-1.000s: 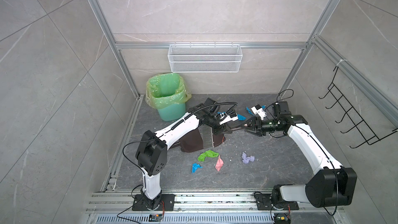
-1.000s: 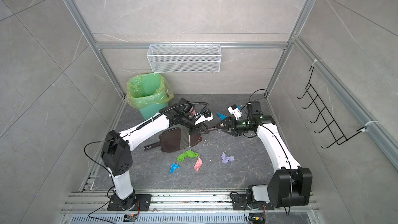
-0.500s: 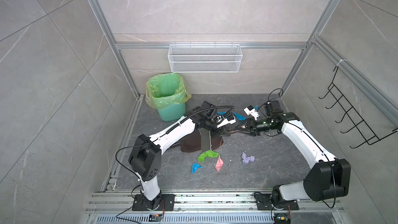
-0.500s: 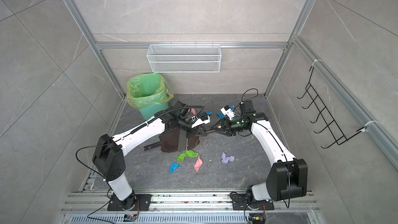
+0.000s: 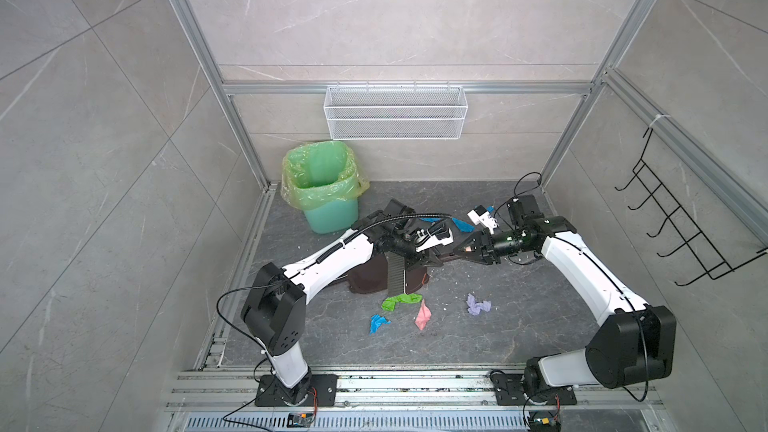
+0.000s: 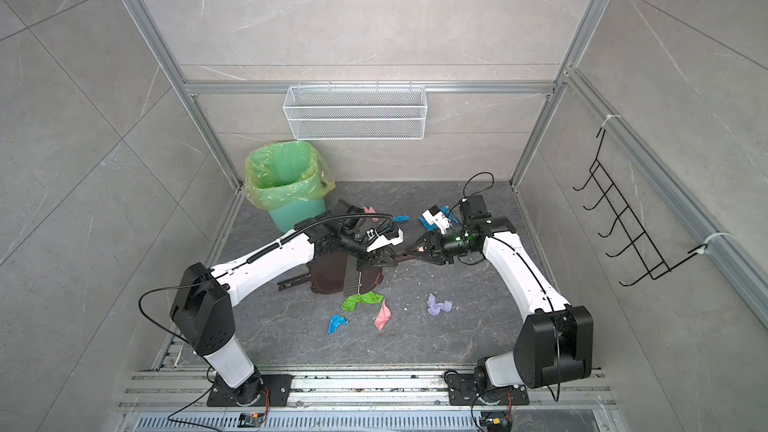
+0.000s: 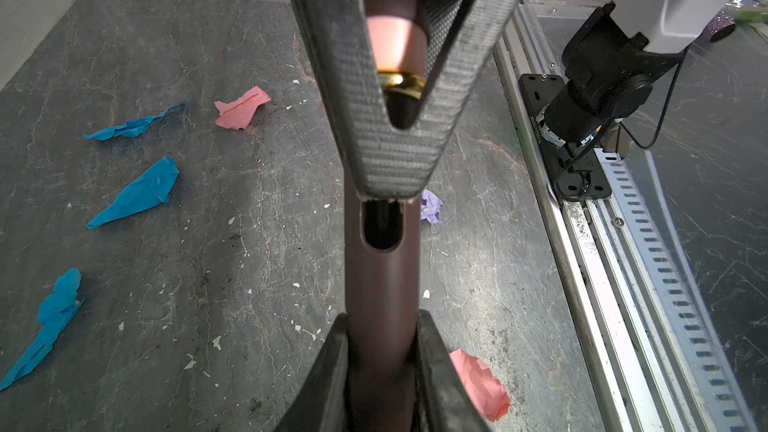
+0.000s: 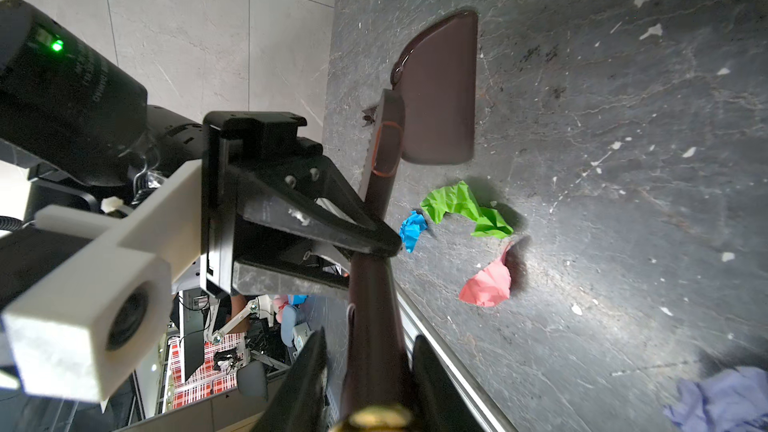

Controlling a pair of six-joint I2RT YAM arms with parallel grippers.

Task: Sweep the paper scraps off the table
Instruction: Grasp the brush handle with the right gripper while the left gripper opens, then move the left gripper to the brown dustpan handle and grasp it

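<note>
While sharing the brown handle (image 7: 380, 280) between two grippers, treat this as a handover, not a sweep.

Left gripper (image 7: 382, 320): clamped hard on the handle, pads flush on both sides. No letting go before a firm bite at the other end. Brown head (image 8: 440, 89) beyond the left jaws, up in the air. Likely little load to carry, mainly twist risk.

Right gripper (image 8: 368, 334): jaws flanking the handle's free end, thin dark slivers on either side. Cannot tell contact from near-contact. Close fully with the handle centred between the pads. Better to grip plain shaft past the hang slot (image 7: 382, 226) than the gold ring (image 7: 401, 83). Then open left and back straight out along the handle axis, no sideways drag.

Paper scraps, all on the table:
- blue scrap (image 5: 378, 322), green scrap (image 5: 401, 301) and pink scrap (image 5: 423, 314) below the left jaws, toward the bases, green just beside the dustpan
- lilac scrap (image 5: 478, 305) below the right jaws, apart from the rest
- further scraps (image 7: 141, 193) on the far side of both jaw pairs

Avoid nudging the green one while regripping.
</note>
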